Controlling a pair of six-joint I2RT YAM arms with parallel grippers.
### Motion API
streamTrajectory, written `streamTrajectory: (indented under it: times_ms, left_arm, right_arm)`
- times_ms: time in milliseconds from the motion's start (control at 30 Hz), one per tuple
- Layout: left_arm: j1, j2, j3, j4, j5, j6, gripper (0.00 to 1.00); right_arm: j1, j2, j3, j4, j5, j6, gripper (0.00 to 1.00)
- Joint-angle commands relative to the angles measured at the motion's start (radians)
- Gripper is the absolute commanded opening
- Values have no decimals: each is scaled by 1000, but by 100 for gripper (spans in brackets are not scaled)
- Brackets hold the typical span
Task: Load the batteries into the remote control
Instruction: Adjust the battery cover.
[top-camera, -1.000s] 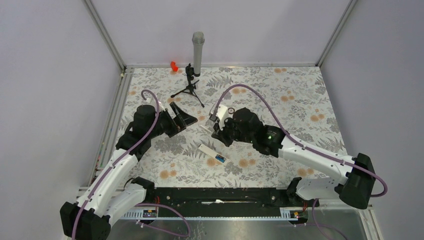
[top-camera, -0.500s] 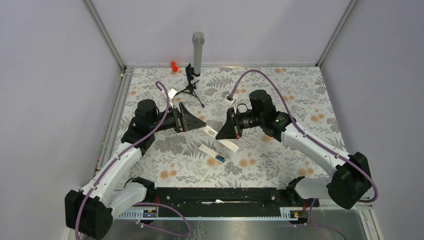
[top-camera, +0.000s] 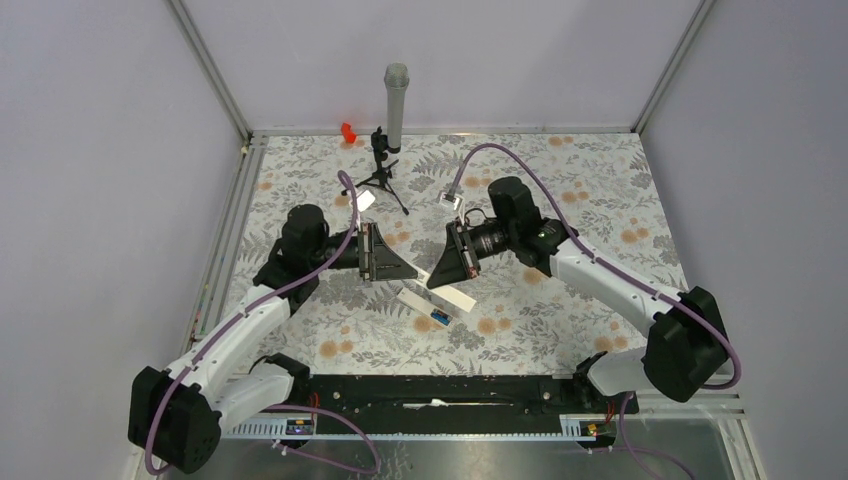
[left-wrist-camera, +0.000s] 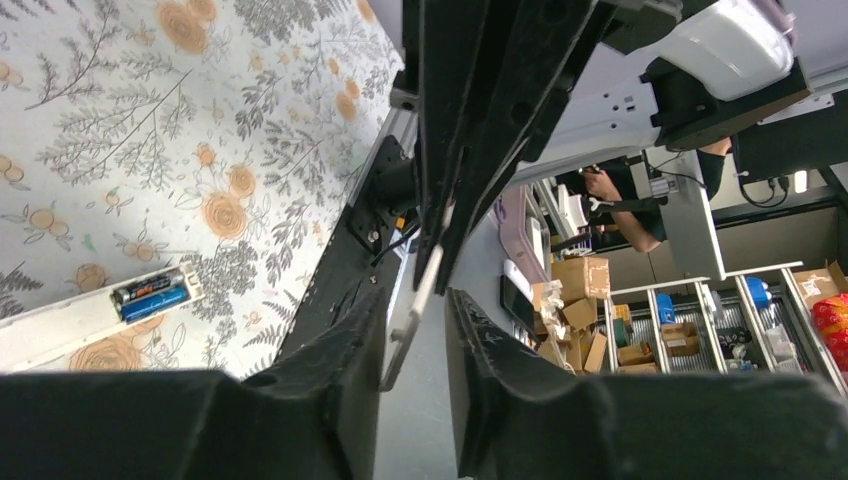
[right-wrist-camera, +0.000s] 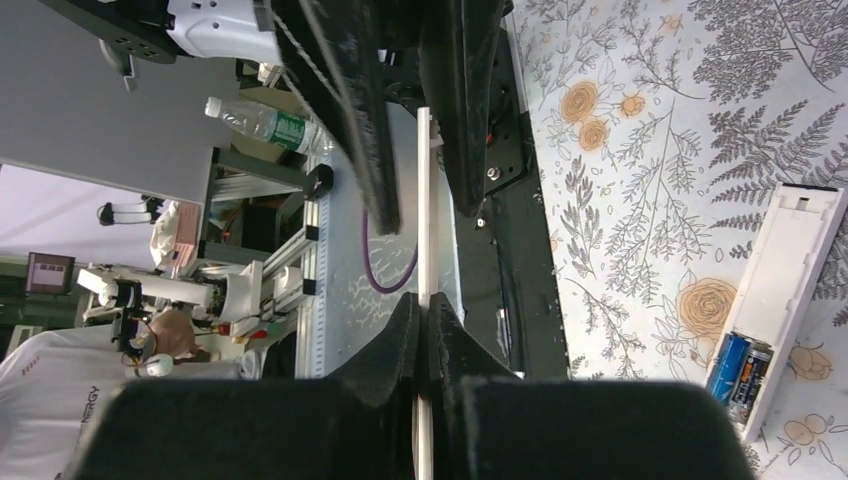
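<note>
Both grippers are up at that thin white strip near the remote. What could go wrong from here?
1. The right gripper is clamped on the white strip, while the left gripper only straddles it with gaps; releasing early would likely drop it.
2. The two grippers sit nearly interleaved, so closing or twisting could clash or bend the strip.
3. The remote control lies close by with the batteries exposed; a falling strip might knock them.
</note>
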Motion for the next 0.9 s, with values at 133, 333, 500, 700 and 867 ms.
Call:
streamTrajectory:
  times_ms: [133,333,500,700,867]
  left_arm:
    - [-2,-32,-14,70,38,21,0]
    - [17,-45,1,93,-40,-45,0]
    - [60,-52,-24,243,-96,-225,0]
    - [74,-51,-9,256,-150,-291,0]
    - [80,-49,-9,275,-166,-330,0]
  right_arm:
    - [-2,9,52,51,-74,62,27]
    - [-30,-79,-35,188,131,183,86]
    - [-66,-205,-197,417,332,449,84]
    - [-66,-291,-326,679,434,663,70]
    - [-66,-312,-380,853,485,761,48]
